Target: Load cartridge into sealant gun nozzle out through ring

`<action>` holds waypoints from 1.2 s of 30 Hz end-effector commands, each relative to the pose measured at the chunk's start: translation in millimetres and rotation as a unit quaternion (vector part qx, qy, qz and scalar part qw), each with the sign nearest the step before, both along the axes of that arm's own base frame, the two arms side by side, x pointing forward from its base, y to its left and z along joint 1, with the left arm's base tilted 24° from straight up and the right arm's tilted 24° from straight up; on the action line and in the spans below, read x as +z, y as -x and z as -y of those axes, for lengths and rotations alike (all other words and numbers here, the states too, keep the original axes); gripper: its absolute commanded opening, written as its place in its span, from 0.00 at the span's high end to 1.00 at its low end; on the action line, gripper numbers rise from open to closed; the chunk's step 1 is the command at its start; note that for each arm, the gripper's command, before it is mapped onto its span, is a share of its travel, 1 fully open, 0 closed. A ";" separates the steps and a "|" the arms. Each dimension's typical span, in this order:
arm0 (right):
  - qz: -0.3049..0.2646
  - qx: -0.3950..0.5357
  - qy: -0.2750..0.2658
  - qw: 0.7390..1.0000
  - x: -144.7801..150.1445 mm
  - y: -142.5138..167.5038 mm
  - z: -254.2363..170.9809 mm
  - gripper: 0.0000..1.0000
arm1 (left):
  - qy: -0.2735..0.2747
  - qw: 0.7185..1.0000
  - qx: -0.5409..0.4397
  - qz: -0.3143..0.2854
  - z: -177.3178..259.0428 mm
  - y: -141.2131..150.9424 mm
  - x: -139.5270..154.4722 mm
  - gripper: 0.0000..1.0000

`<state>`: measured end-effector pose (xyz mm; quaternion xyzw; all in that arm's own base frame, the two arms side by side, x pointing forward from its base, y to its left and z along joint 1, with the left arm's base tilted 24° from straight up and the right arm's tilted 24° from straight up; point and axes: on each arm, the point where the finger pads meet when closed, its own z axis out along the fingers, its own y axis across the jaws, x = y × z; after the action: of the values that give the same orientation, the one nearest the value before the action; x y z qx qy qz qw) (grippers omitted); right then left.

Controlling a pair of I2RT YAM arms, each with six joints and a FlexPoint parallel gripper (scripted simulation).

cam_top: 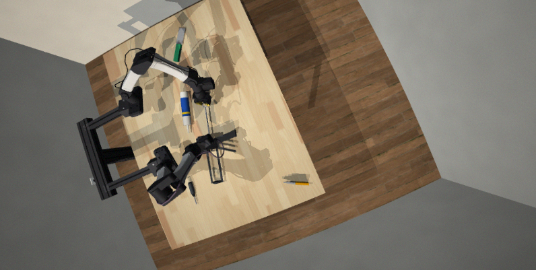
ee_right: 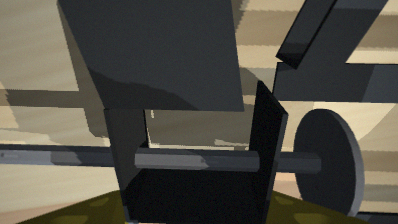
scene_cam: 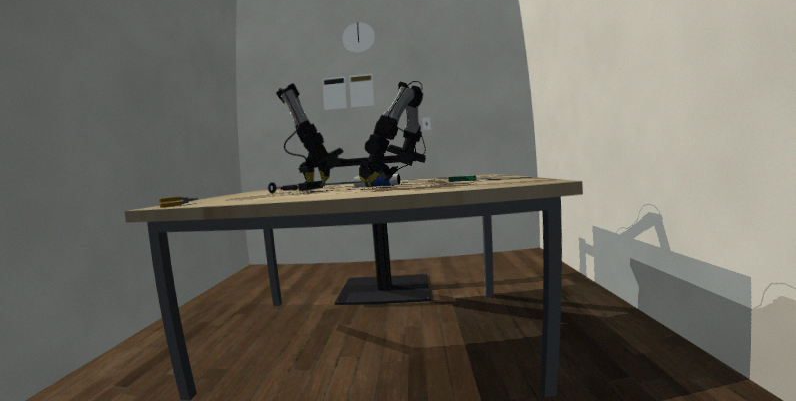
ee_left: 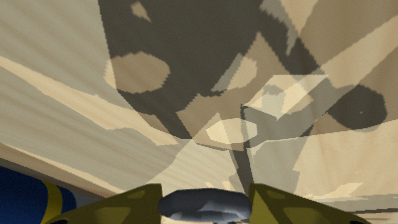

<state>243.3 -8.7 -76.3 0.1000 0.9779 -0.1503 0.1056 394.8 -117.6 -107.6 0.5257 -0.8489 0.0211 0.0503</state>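
The sealant gun lies on the table, its front ring (cam_top: 216, 182) (scene_cam: 271, 187) away from the left arm. Its rod (cam_top: 208, 118) (ee_right: 55, 156) reaches far out behind the handle, and the plunger disc (ee_right: 327, 160) sits close in front of the handle housing. My left gripper (cam_top: 203, 104) (ee_left: 205, 193) is shut on the rod's rear end. My right gripper (scene_cam: 316, 176) (ee_right: 192, 199) is shut across the housing, its left finger against an upright plate (ee_right: 119, 160) that looks like the thumb plate. The cartridge (cam_top: 185, 105) (ee_left: 22, 195), white and blue, lies outside the gun, nozzle toward the right arm.
A green-handled tool (cam_top: 177, 52) (scene_cam: 462, 178) lies beyond the left arm. A dark screwdriver (cam_top: 192, 188) lies between the right arm and the gun's front. An orange-handled tool (cam_top: 302, 183) (scene_cam: 171, 201) lies near the table's corner.
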 end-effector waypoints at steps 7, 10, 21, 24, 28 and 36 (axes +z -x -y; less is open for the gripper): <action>0.020 -0.016 0.016 1.000 11.8 -5.8 8.4 0.97 | -0.065 0.996 -0.008 0.056 -44.3 -25.4 27.6 1.00; 0.020 -0.016 0.016 1.000 11.8 -5.8 8.3 0.97 | -0.065 0.996 -0.008 0.056 -44.3 -25.5 27.7 1.00; 0.020 -0.016 0.016 1.000 11.8 -5.8 8.4 0.97 | -0.065 0.996 -0.007 0.058 -44.1 -26.6 28.3 1.00; 0.020 -0.016 0.016 1.000 11.8 -5.8 8.4 0.97 | -0.066 0.996 -0.008 0.053 -44.8 -22.8 26.1 1.00; 0.020 -0.016 0.016 1.000 11.8 -5.8 8.4 0.97 | -0.028 0.999 -0.007 0.023 -27.4 -8.1 20.9 1.00; 0.020 -0.016 0.016 1.000 11.8 -5.8 8.4 0.97 | -0.029 0.999 -0.008 0.020 -40.9 -7.9 27.1 1.00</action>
<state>241.7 -8.7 -76.5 0.0965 0.9785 -0.1510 0.1018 390.9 -116.8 -108.1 0.5294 -0.8449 0.0326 0.0694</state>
